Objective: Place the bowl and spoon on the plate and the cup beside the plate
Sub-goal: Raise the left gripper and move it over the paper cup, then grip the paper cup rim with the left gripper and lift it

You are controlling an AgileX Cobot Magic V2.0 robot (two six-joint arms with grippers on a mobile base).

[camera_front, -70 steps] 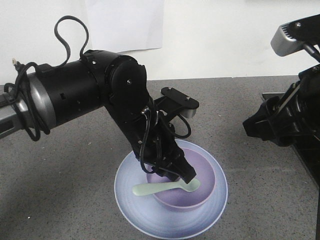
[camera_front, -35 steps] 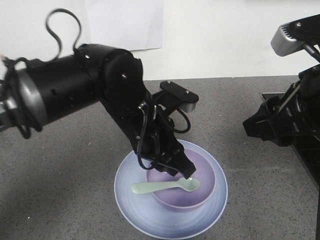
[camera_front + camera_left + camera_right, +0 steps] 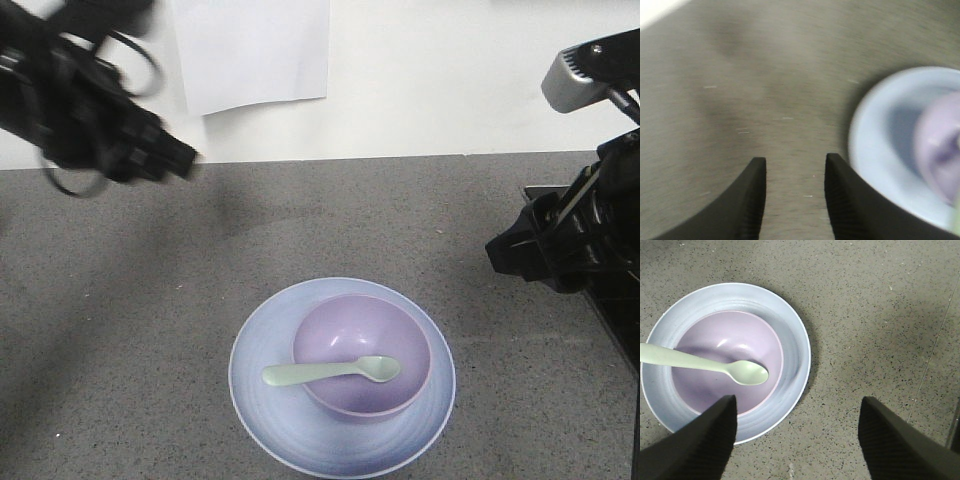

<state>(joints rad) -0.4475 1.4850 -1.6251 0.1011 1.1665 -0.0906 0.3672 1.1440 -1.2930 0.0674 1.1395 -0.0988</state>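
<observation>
The pale blue plate [image 3: 262, 400] sits on the grey counter with the purple bowl [image 3: 362, 335] standing on it. The mint spoon [image 3: 330, 372] lies across the bowl, scoop inside and handle over the left rim. My left gripper [image 3: 185, 157], blurred, is high at the far left, well away from the plate. In its wrist view the left gripper [image 3: 795, 159] is open over bare counter, with the plate [image 3: 870, 150] and the bowl [image 3: 940, 145] to its right. My right gripper [image 3: 797, 399] is open wide high above the counter, to the right of the plate [image 3: 790, 325]. The cup is out of view.
A white sheet of paper [image 3: 255, 50] hangs on the white wall behind the counter. The right arm's black body [image 3: 565, 245] stands at the right side, next to a dark edge [image 3: 610, 320] of the counter.
My left arm has lifted off the bowl and swung up to the far left, leaving the spoon lying in the bowl. The right arm has not moved.
</observation>
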